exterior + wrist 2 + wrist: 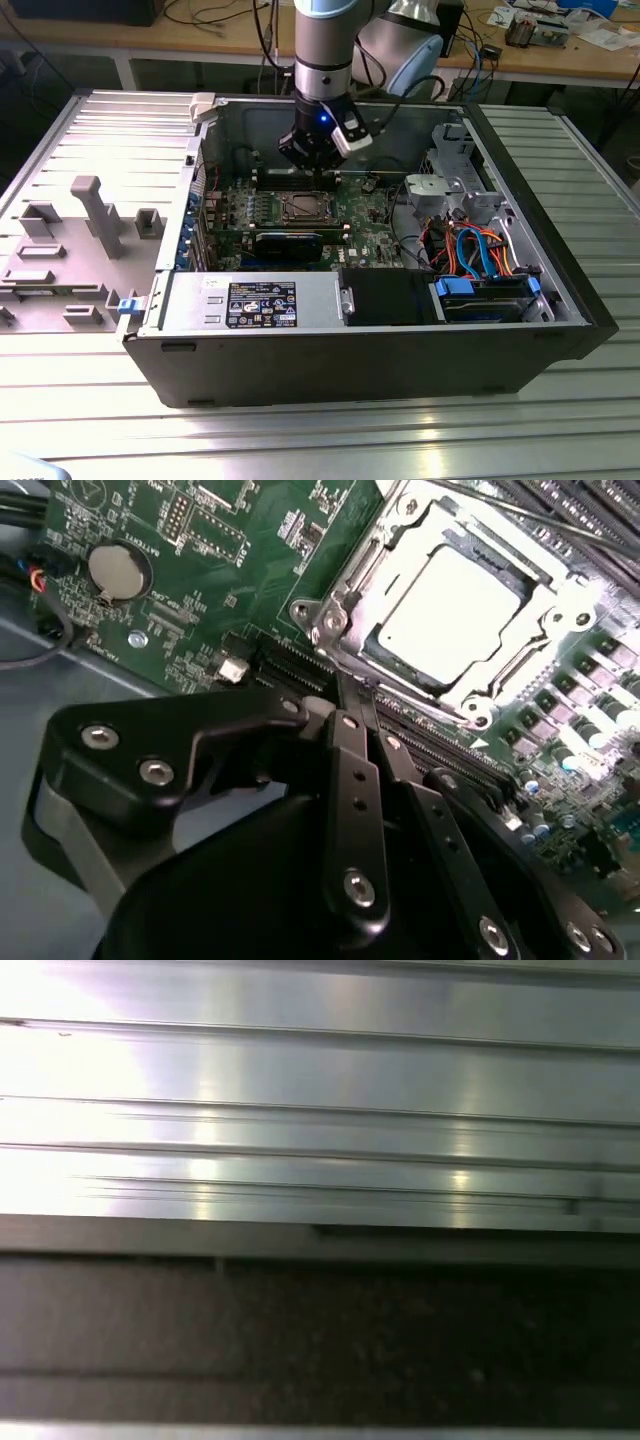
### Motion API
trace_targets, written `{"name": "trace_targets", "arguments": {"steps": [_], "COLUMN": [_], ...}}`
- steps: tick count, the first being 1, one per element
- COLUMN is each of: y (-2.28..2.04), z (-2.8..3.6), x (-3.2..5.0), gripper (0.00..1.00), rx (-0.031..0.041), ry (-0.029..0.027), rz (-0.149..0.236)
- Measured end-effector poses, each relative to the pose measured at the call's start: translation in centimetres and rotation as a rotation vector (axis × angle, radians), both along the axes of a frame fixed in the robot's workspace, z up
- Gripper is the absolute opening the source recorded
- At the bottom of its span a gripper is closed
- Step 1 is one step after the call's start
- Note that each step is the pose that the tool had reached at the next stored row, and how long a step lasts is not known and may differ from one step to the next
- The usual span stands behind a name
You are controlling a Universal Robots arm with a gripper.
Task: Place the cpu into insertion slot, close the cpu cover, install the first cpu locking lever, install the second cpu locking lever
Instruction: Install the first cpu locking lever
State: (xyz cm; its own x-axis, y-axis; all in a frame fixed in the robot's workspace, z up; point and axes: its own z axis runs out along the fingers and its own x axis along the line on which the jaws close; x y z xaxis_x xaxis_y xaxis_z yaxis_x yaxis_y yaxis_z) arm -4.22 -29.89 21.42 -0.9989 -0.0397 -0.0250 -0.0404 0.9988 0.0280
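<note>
Exterior view: the arm comes straight down from the top centre of the frame into the open computer case (pixel 560 300), its wrist vertical and the gripper (pixel 318 168) pointing down at the green motherboard (pixel 365 210). The fingertips hang just beyond the far edge of the insertion slot (pixel 300 208), near it, and contact cannot be judged.

Second wrist view: the gripper (pixel 356 702) has its black fingers (pixel 352 780) drawn together with nothing between them, the tips meeting at the centre of the frame just beside the socket's near edge. The cpu (pixel 447 608) sits in the insertion slot (pixel 345 580) at the upper right, its pale metal top showing through the window of the cpu cover (pixel 520 665), which lies flat over it. A thin locking lever (pixel 500 508) runs along the far side of the socket. A round coin battery (pixel 118 570) sits at the upper left of the board.

First wrist view: ribbed aluminium table (pixel 320 1070) above a dark band.
</note>
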Motion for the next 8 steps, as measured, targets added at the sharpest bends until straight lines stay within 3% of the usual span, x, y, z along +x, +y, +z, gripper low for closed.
{"name": "trace_targets", "arguments": {"steps": [3,8], "y": [-1.03,-3.29], "z": [0.0,0.0], "x": [0.0,0.0], "gripper": [0.11,0.11], "rx": [-0.0002,-0.0004], "ry": [0.0001,0.0], "rz": [0.0,0.0]}}
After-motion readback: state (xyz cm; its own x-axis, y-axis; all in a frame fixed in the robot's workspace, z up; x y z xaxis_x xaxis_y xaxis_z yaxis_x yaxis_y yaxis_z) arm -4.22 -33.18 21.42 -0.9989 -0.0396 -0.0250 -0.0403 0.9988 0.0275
